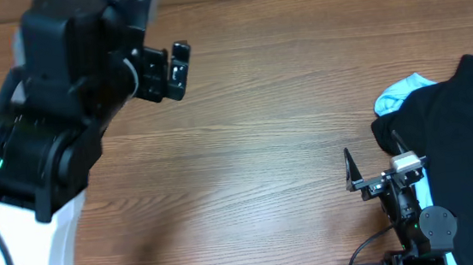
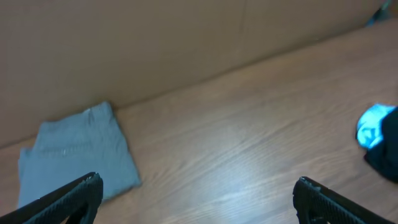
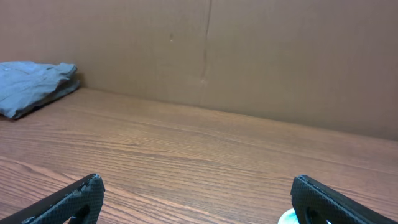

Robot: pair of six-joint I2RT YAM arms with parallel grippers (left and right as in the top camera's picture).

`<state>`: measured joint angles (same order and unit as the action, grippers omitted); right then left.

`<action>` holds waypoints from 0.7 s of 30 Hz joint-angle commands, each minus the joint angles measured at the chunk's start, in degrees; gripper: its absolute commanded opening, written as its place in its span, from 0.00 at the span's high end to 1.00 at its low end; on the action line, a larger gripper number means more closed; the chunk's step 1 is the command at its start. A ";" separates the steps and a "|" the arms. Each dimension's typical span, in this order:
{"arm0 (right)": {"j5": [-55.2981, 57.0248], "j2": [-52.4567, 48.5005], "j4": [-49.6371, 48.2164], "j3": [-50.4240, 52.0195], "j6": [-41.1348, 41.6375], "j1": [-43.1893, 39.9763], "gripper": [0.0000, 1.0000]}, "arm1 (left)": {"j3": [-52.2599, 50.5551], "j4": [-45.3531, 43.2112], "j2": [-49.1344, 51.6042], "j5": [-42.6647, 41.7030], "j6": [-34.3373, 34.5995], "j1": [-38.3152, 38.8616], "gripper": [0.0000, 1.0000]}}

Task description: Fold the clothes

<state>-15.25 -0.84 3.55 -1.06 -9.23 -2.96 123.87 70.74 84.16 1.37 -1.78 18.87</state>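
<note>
A folded grey-green garment (image 2: 78,152) lies against the cardboard wall; the right wrist view shows the folded garment (image 3: 34,87) at far left. In the overhead view the left arm hides it. A black garment (image 1: 459,122) lies spread at the table's right edge, with a light blue garment (image 1: 400,92) poking out at its upper left. The left wrist view shows the light blue garment (image 2: 373,124) far right. My left gripper (image 1: 181,69) (image 2: 196,186) hovers open over bare wood at the far left. My right gripper (image 1: 373,156) (image 3: 198,186) stands open beside the black garment's left edge, holding nothing.
A brown cardboard wall (image 3: 205,56) runs along the far side of the wooden table (image 1: 255,148). The right arm's base and cables (image 1: 417,228) sit at the near edge. A sliver of light blue cloth (image 3: 287,218) shows by the right finger.
</note>
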 commanded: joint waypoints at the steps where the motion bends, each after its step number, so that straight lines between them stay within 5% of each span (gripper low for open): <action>1: -0.44 0.68 -0.33 0.61 0.00 -0.22 0.00 | -8.44 -4.81 -5.62 -4.81 0.68 -3.06 0.00; 21: -0.44 0.68 -0.33 0.61 0.00 -0.22 0.00 | -65.13 -35.50 -44.61 -7.15 0.50 -16.72 0.00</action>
<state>-15.27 -0.84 3.51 -1.06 -9.23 -2.96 66.37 38.94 47.03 -4.99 -1.61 2.98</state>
